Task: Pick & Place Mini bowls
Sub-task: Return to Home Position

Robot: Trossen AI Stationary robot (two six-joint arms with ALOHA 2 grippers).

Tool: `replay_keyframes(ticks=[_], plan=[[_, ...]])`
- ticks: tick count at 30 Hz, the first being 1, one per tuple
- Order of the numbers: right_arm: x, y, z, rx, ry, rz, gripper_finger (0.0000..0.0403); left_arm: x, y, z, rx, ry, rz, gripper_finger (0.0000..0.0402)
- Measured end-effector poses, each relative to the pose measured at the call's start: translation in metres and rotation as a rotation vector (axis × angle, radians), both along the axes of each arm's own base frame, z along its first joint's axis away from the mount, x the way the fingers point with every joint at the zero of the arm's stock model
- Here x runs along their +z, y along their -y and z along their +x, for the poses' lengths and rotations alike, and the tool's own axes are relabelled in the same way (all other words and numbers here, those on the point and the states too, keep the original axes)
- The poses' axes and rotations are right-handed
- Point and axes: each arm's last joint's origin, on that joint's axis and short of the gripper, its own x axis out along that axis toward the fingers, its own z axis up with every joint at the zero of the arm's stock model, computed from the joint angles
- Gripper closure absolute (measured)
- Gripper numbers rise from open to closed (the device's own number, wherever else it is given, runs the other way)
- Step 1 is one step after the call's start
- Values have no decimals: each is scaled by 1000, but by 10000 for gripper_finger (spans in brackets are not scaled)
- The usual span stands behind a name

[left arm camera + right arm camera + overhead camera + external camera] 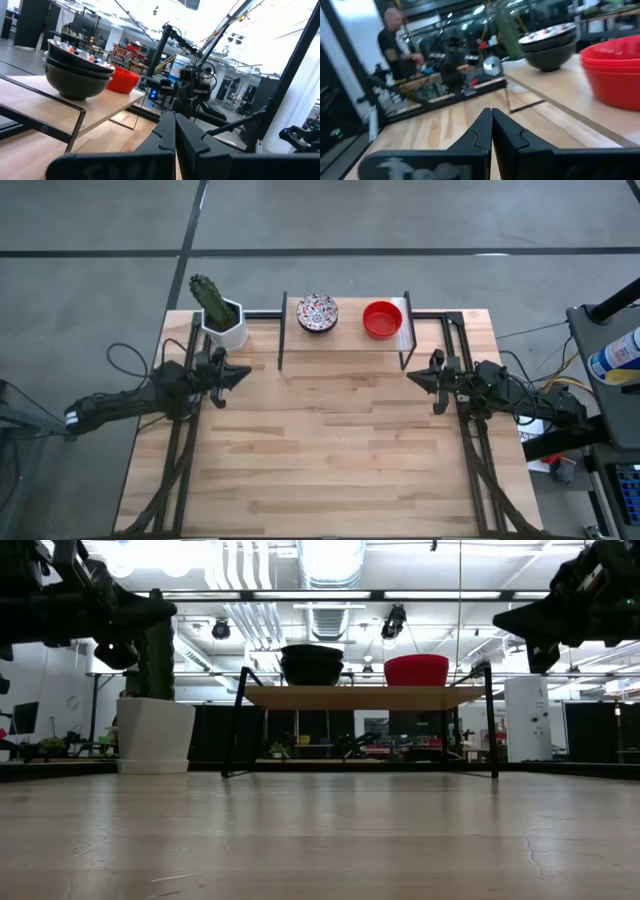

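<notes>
A stack of floral-patterned mini bowls (317,313) and a stack of red mini bowls (382,319) rest by their bases on a small raised wooden shelf (343,340) at the table's far middle. They also show in the low view, the floral stack (312,665) dark-sided and the red stack (416,670) beside it. My left gripper (243,373) hovers shut and empty left of the shelf. My right gripper (412,376) hovers shut and empty right of the shelf. In the wrist views the floral stack (75,70) (550,47) and the red stack (122,81) (615,70) lie ahead of each gripper.
A white hexagonal pot with a green cactus (220,315) stands at the far left, next to the shelf's left frame. The shelf has black metal legs (236,730). Bare wooden table top (330,450) lies between the arms and toward the near edge. A person (395,45) stands beyond the table.
</notes>
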Motion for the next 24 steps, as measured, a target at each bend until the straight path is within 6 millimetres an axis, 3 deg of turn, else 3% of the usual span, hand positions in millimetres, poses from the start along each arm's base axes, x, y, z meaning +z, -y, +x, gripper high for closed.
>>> replay_keyframes(ticks=[6,14,24], plan=[[-18,3,1,-104,-26,101,394,-4,0,0,17,-13,33,401],[-23,4,4,-115,-122,-52,394,-5,0,0,-20,6,-130,401],[-25,5,6,-114,-147,-51,394,-6,0,0,-22,4,-153,401]])
